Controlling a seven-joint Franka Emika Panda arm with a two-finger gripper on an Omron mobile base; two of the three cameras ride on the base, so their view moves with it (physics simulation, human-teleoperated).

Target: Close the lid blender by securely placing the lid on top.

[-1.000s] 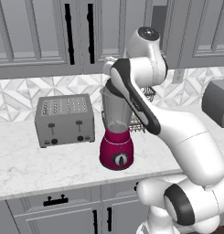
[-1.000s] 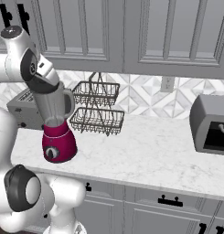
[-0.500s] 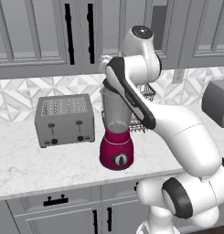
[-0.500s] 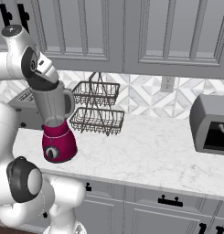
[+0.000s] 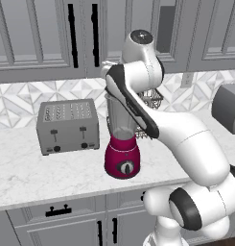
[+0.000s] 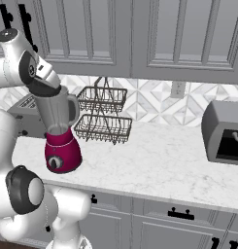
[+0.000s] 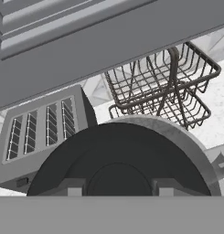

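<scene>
The blender point(image 5: 122, 159) stands on the counter, with its magenta base point(image 6: 62, 151) and dark dial facing the front. Its clear grey jar point(image 6: 56, 111) rises straight up under my hand. A round dark lid point(image 7: 118, 151) is held just above the jar's grey rim point(image 7: 186, 137), not yet seated on the mouth; from the right base it shows as a dark disc, the lid point(image 6: 44, 88). My gripper point(image 7: 118, 189) is right above the lid, one fingertip on each side of its central knob, shut on it.
A boxy grey toaster point(image 5: 67, 126) sits left of the blender. A two-tier wire basket rack point(image 6: 103, 114) stands just behind and to the right. A grey appliance point(image 6: 225, 131) is at the far right. Upper cabinets point(image 7: 86, 36) hang close above my hand.
The arm's upper joints have swung slightly to the left. The hand has stayed over the jar top, and the blender has not moved.
</scene>
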